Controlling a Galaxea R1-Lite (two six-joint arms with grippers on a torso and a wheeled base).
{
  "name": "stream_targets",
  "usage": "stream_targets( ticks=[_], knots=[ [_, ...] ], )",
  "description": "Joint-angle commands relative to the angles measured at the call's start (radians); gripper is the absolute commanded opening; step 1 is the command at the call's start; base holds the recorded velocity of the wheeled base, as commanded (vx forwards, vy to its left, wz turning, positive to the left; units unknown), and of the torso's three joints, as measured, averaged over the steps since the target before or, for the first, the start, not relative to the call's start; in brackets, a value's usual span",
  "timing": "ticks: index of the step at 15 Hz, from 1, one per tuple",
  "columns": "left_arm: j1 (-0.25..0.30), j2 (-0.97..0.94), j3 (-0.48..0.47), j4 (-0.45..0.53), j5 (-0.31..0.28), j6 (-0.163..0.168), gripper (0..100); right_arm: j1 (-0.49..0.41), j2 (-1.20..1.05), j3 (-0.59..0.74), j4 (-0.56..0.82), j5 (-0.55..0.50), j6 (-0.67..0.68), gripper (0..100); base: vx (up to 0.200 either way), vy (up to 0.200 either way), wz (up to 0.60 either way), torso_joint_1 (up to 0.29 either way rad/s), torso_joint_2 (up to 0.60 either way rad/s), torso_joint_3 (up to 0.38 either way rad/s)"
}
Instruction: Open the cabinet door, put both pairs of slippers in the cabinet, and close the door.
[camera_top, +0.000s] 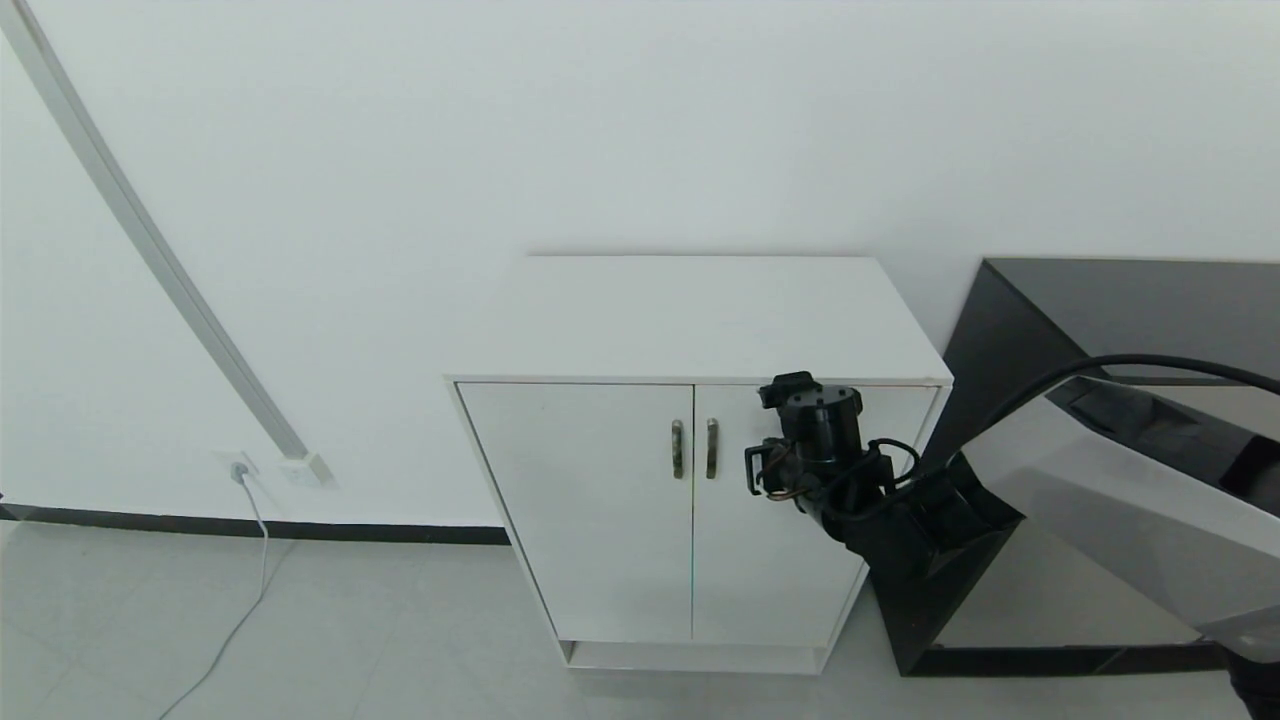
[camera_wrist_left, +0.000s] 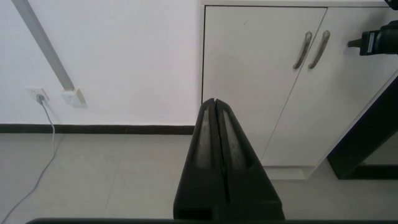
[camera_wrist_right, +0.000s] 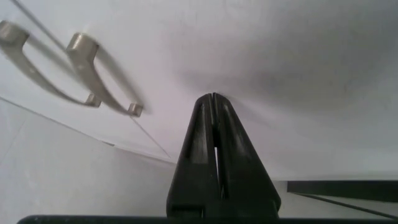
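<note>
The white cabinet (camera_top: 700, 320) is standing against the wall with both doors shut and its two handles (camera_top: 711, 448) meeting at the centre seam. A black unit (camera_top: 990, 330) is crowding its right edge, while open floor (camera_top: 400, 620) is lying to its left and front. The right gripper (camera_wrist_right: 214, 99) is hovering close before the right door (camera_top: 750, 580) beside the handles, fingers pressed together on nothing, and the left gripper (camera_wrist_left: 215, 102) is hanging well back over the floor, fingers likewise together.
</note>
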Motion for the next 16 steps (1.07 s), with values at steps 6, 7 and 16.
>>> stream_targets(
  ticks=[6, 7, 16],
  knots=[
    [0.000, 0.002, 0.000, 0.000, 0.001, 0.000, 0, 0.011, -0.447, 0.485, -0.143, -0.012, 0.000, 0, 0.000, 0.000, 0.00, 0.000, 0.00, 0.000],
    [0.000, 0.002, 0.000, 0.000, 0.001, 0.000, 0, -0.013, -0.526, 0.553, -0.143, -0.026, -0.002, 0, 0.000, 0.000, 0.00, 0.000, 0.00, 0.000],
    [0.000, 0.002, 0.000, 0.000, 0.001, 0.000, 0, -0.292, -0.987, 1.114, -0.144, -0.021, -0.023, 0, 0.000, 0.000, 0.00, 0.000, 0.00, 0.000]
  ],
)
